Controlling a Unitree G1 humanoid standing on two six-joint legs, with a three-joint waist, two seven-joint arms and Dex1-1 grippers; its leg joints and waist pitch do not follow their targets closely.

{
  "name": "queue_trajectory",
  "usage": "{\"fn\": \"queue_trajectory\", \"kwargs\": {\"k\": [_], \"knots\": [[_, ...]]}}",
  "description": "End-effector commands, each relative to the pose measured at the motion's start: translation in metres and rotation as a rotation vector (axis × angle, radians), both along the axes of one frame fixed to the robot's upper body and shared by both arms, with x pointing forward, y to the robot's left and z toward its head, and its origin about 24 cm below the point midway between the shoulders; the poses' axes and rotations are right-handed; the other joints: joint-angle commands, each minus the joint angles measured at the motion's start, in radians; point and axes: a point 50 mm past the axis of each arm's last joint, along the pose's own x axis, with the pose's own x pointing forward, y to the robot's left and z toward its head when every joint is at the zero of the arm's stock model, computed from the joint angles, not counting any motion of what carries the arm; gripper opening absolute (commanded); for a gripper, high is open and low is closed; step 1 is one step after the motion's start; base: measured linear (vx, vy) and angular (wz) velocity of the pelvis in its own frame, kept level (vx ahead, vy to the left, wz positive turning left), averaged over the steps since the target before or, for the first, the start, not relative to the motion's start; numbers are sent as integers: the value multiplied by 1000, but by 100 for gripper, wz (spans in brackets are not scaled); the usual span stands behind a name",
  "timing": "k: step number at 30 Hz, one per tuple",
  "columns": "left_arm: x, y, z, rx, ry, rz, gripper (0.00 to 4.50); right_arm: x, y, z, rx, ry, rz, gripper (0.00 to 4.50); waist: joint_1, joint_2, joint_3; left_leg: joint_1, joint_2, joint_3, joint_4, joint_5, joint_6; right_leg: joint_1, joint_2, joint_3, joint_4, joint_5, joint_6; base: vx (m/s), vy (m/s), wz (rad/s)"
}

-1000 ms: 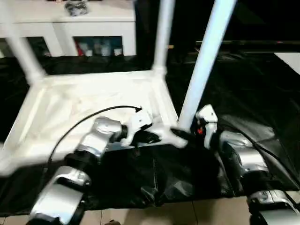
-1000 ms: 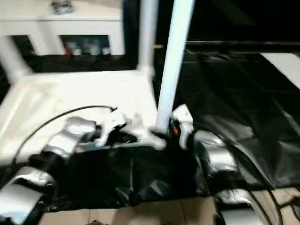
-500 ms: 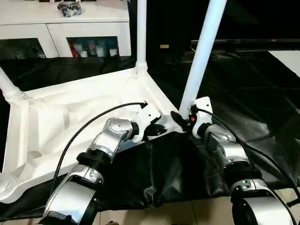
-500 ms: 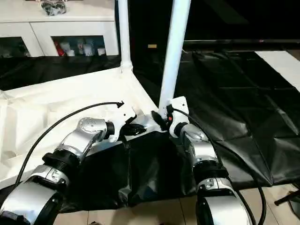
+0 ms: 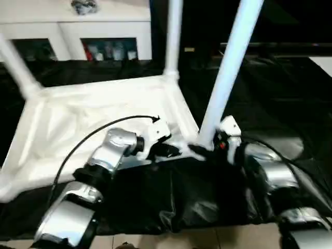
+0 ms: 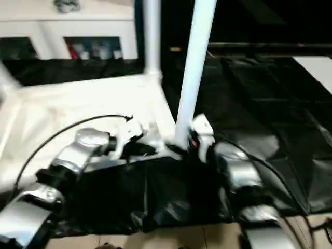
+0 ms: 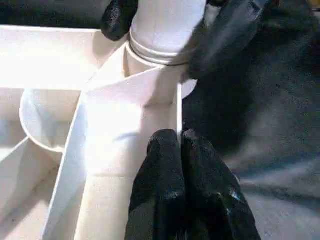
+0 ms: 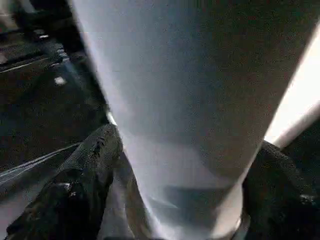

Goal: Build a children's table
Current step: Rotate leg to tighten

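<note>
The children's table lies upside down, its white ribbed top [image 5: 78, 114] on the black-covered work table. White legs stand up from its corners, among them a far one [image 5: 174, 36] and the near right leg [image 5: 228, 67]. My right gripper [image 5: 207, 148] stands open around the base of that near right leg, one of its black fingers [image 8: 85, 185] on each side of the tube. My left gripper [image 7: 181, 145] is shut, its tips pressed against the thin rim of the top just beside that corner socket [image 7: 160, 55].
A white cabinet [image 5: 78, 26] with small items on its shelves stands behind the work table. The black cover [image 5: 280, 93] lies wrinkled to the right and hangs over the near edge above the pale floor [image 5: 207, 238]. A black cable [image 5: 88, 137] arches over my left forearm.
The head views have shifted and tilted. Both grippers stay at the near right corner, the left on the rim, the right at the leg's base.
</note>
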Motion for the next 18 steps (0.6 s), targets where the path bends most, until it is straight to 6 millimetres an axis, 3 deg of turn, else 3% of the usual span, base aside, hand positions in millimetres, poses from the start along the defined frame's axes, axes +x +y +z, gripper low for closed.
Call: {"fn": "queue_trajectory", "kwargs": {"k": [1,3,10,18], "knots": [[1,-14,16,-51,-65,-66,0,-18,20,-20,-6,121,158,363,1,7,-59,11,52,-20,-65,-259,56,48,-76,44,-65,-250,-238,0,0,0],[0,-11,15,-46,-54,-79,0,-21,18,-20,-9,150,195,363,2,8,-59,10,51,-22,-66,-257,48,49,-76,44,-65,-254,-233,0,0,0],[0,-5,15,-35,-37,-100,0,-30,16,-19,-8,196,258,301,12,8,-63,9,51,-22,-62,-219,55,51,-77,44,-59,-204,-241,0,0,0],[-1,-3,13,-30,-32,-98,0,-34,18,-21,7,212,272,256,15,7,-62,10,51,-23,-64,-231,47,51,-77,44,-63,-235,-228,0,0,0]]}}
